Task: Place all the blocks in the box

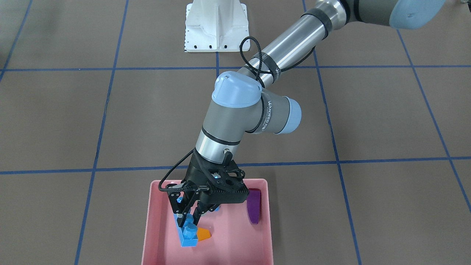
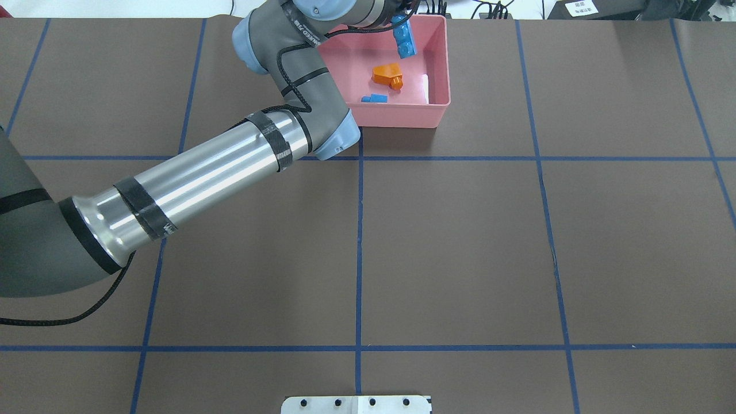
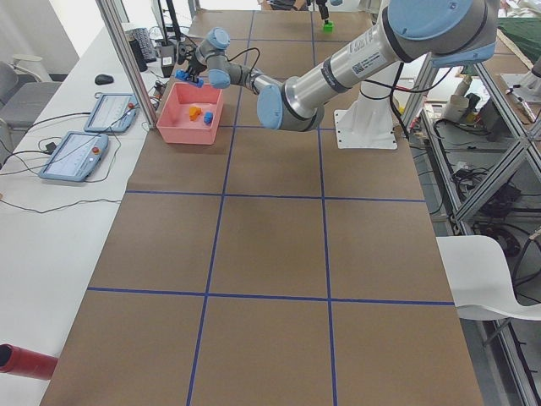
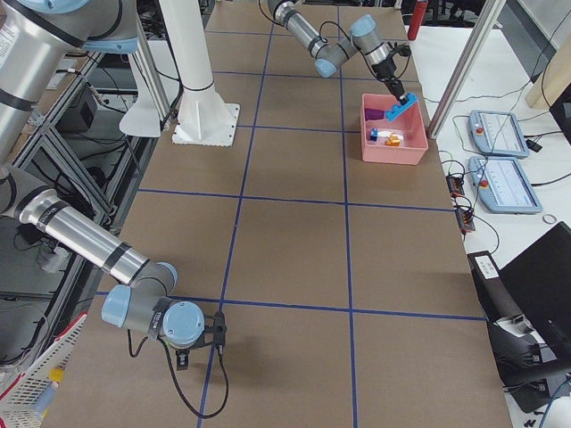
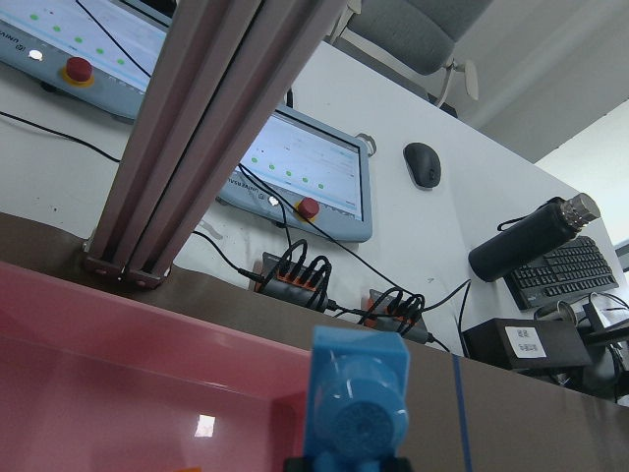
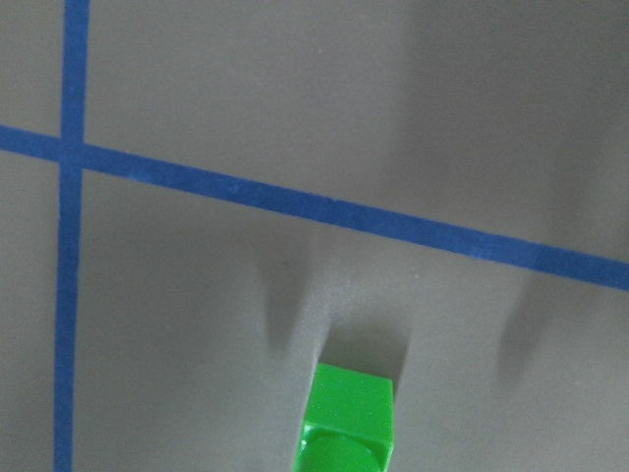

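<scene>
My left gripper is shut on the long blue bar and holds it tilted over the pink box, near the box's outer side. The bar also shows in the overhead view and end-on in the left wrist view. The orange sloped brick and the small blue cube lie in the box. The purple curved brick stands against a box wall. The green brick sits on the brown table at the far end, under my right gripper; that gripper is open.
The white robot base stands at the table's middle edge. An aluminium post and operator panels stand just beyond the box. Blue tape lines cross the brown table.
</scene>
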Action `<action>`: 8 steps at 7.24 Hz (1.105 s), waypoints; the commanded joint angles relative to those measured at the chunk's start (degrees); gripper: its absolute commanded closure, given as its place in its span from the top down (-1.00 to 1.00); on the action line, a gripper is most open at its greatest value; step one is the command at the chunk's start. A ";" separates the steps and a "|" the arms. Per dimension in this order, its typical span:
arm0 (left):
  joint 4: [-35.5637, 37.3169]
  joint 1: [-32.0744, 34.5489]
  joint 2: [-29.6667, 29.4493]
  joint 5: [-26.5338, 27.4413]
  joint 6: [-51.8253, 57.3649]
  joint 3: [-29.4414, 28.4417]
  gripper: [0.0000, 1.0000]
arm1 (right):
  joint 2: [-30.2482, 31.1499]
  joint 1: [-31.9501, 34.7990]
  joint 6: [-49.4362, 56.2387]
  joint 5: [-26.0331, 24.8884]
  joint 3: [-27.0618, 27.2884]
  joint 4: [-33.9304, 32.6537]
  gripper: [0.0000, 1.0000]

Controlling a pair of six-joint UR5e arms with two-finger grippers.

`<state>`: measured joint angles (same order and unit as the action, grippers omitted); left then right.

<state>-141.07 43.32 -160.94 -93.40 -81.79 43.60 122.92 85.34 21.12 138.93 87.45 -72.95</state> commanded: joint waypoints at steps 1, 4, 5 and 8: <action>0.00 -0.86 0.02 1.02 0.57 -0.80 1.00 | -0.05 -0.09 -0.03 0.99 -0.09 -0.09 0.97; 0.00 -0.87 -0.07 0.94 0.58 -0.18 1.00 | -0.31 -0.27 -1.08 1.87 -0.35 -0.09 0.07; 0.00 -0.87 -0.07 0.94 0.58 -0.09 1.00 | -0.31 -0.27 -1.52 1.78 -0.53 -0.09 -0.87; 0.18 -0.87 -0.25 0.67 0.31 2.35 1.00 | -0.31 -0.62 -0.56 1.52 -0.53 0.87 -1.00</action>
<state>-141.02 42.45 -161.12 -92.56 -81.33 44.70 122.61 84.82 20.33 140.57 86.91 -72.78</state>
